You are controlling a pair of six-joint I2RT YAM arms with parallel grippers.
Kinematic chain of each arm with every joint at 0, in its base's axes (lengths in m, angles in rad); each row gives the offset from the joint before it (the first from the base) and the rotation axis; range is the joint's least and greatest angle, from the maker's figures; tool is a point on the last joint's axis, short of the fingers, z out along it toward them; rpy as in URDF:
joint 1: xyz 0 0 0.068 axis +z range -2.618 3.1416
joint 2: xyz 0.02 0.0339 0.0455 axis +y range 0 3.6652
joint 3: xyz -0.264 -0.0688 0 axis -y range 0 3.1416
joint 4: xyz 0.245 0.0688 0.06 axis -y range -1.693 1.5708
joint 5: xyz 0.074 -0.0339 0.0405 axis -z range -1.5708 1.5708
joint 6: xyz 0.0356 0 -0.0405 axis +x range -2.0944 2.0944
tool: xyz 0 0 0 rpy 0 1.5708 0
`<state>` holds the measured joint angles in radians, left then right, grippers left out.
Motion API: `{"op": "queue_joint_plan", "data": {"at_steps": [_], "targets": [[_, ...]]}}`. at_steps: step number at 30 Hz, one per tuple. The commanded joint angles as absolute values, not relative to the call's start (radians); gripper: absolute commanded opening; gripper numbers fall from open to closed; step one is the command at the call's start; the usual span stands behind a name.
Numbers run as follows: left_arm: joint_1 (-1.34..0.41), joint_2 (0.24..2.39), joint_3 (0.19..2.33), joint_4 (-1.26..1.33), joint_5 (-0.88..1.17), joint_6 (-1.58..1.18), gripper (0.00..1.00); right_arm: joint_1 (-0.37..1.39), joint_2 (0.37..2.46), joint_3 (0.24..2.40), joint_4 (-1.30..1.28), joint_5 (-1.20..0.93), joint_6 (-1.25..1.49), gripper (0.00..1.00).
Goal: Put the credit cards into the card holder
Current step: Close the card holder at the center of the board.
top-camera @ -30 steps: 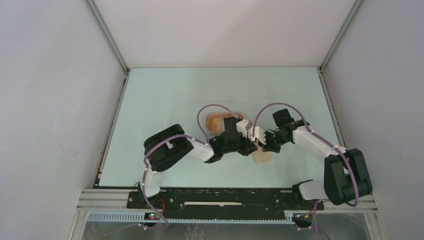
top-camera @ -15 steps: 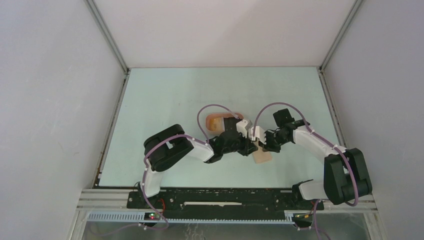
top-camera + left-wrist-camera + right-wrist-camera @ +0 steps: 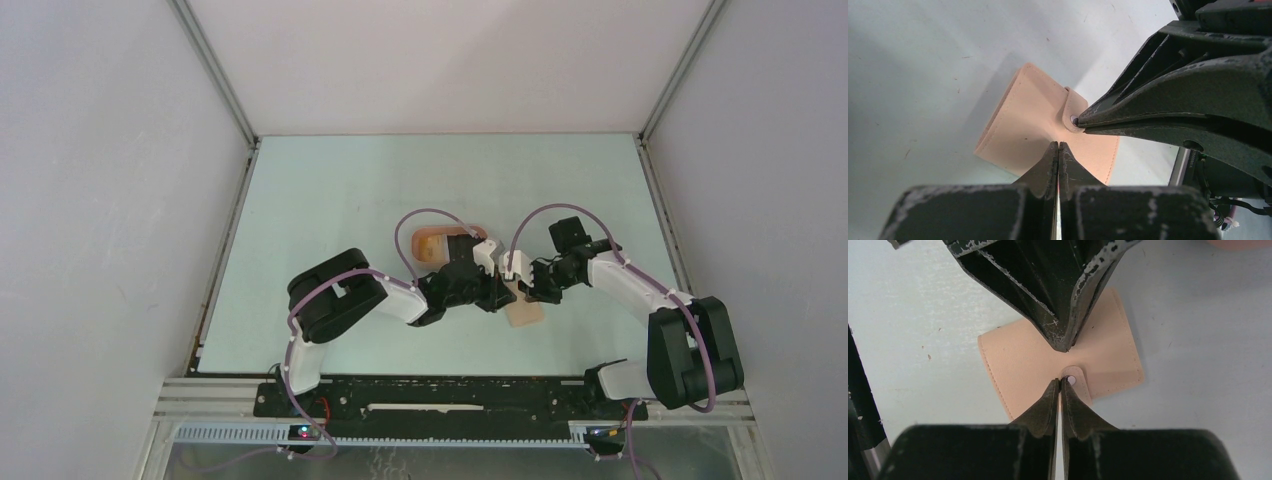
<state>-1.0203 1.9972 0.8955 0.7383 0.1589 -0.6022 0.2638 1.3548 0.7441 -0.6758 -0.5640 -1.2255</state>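
The small beige-tan soft-leather folding card holder (image 3: 524,314) lies closed and flat on the pale green table top (image 3: 330,200), at about 4 o'clock from the table's middle. Its upper face (image 3: 1013,365) shows only a stitched border and a short rounded snap tab (image 3: 1081,391) with a small metal stud; no lettering can be read on it.

Both arms bend inward and meet over the card holder. The left arm comes from 7 o'clock, elbow folded, forearm running toward 3 o'clock. The right arm comes from 5 o'clock and stretches toward 10 o'clock.

In the right wrist view the left gripper (image 3: 1065,347) points down from 12 o'clock, fingers pressed together, tip at the middle of the leather face. The right gripper (image 3: 1061,383) rises from 6 o'clock, fingers also together, tip right at the tab's stud. Whether it nips the tab cannot be told. The left wrist view shows that same tip (image 3: 1079,122) entering from 3 o'clock.

A salmon-pink oval tray (image 3: 470,232) sits at 10 o'clock from the card holder, with a yellow-orange credit card (image 3: 430,245) in it, too small to read.
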Motion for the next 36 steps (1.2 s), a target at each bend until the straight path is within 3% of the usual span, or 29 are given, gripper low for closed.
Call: {"op": "queue_joint_plan", "data": {"at_steps": [1,36], "targets": [[-1.016,2.001,0.868,0.778,0.166,-0.592,0.01,0.265,1.334,0.739,-0.660,-0.599,-1.232,0.09],[-0.989,2.004,0.823,0.873,0.199,-0.647,0.01,0.321,1.404,0.741,-0.639,-0.508,-1.203,0.01]]}}
